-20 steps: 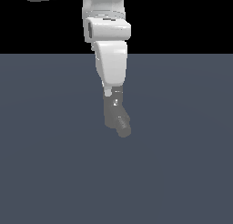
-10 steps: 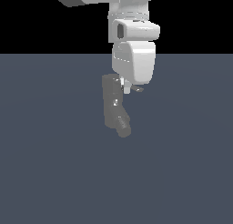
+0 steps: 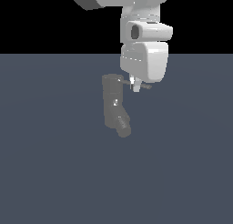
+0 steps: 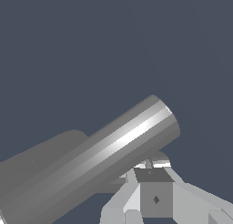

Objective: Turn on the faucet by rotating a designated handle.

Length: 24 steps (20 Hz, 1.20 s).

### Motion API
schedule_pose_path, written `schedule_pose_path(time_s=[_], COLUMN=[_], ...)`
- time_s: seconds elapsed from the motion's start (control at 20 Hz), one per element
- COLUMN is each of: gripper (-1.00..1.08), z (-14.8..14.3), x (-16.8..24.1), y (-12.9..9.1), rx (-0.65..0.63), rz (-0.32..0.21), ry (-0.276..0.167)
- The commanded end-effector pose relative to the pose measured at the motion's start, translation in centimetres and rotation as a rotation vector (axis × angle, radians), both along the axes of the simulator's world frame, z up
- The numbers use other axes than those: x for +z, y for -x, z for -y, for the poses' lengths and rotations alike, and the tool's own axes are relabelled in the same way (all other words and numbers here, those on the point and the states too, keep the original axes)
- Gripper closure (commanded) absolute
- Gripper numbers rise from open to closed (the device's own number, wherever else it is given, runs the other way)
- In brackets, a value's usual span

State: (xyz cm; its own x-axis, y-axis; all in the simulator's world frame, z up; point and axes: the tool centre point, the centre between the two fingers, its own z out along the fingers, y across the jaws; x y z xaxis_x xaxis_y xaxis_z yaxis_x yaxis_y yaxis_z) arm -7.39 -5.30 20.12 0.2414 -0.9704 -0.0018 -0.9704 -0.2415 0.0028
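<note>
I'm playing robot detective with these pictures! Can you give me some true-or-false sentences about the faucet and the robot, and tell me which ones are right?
1. The faucet is dark grey and stands upright. True.
2. The handle sticks out sideways from the faucet's top. True.
3. The spout points straight up. False: it angles downward from the faucet's lower end.
4. The gripper hangs far from the handle. False: its tips sit right at the handle.
5. The robot arm is bright red. False: it is white.
</note>
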Motion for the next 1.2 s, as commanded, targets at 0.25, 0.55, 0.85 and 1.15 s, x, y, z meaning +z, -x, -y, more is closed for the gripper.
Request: schedule_pose_path(time_s=[0.25, 0.55, 0.85, 1.15], gripper=[1.08, 1.08, 1.08, 1.08], z=[1.9, 3.3, 4.6, 6.0], x=[0.0, 0.0, 0.0, 0.0], y=[-2.3, -4.1, -5.8, -7.4], rx=[-0.011, -0.017, -0.022, -0.028], rz=[0.002, 0.003, 0.003, 0.003], ry=[0.0, 0.001, 0.001, 0.001])
